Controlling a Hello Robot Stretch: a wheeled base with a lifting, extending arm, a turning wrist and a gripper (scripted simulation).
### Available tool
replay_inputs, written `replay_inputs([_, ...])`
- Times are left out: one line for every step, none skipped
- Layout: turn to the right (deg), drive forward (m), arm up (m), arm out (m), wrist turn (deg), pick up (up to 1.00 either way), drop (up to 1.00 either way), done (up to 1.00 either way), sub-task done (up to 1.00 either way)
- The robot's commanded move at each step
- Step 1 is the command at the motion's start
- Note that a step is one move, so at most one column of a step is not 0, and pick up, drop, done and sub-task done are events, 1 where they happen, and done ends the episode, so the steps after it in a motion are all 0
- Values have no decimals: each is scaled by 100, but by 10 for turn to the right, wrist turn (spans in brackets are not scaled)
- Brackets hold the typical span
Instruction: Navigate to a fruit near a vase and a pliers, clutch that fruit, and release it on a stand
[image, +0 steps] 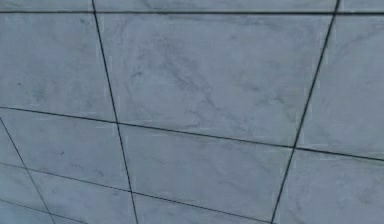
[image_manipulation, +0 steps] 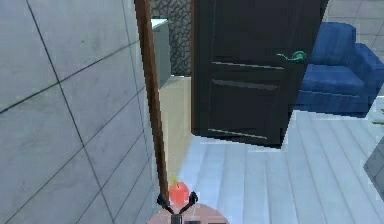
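The grey tiled wall (image: 200, 90) spreads across the whole forward view, so the base looks to be nosed up to it, and that is the first worry: I judge that any drive straight ahead would run the robot into the tiles. The arm side view gives what the forward one lacks. The same wall runs down from nine to seven o'clock. A dark door (image_manipulation: 245, 70) stands at twelve, pale floor (image_manipulation: 290, 180) lies from three to five, and a blue armchair (image_manipulation: 340, 65) sits at two o'clock beyond the doorway. A brown door frame (image_manipulation: 155, 120) drops from eleven towards six. At six o'clock, just beside the foot of that frame, is the gripper (image_manipulation: 182, 199). At its far end hangs a small red fruit (image_manipulation: 177, 189), clear of the floor, so the gripper holds it. How the fingers are set around it I cannot tell. A green handle (image_manipulation: 293, 56) shows on the door at one o'clock. The second worry is the frame. A turn of the base could swing the fruit against the wood or the tiles and knock it loose. No stand is visible, so the robot has to hunt for one, probably through that doorway, where the door leaf looks like another thing to clip.
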Motion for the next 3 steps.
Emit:
replay_inputs([0, 0, -32, 0, 0, 0, 0, 0, 0])
replay_inputs([0, 0, 0, 0, 0, 0, 100, 0, 0])
replay_inputs([0, 0, 10, 0, 0, 0, 0, 0, 0])
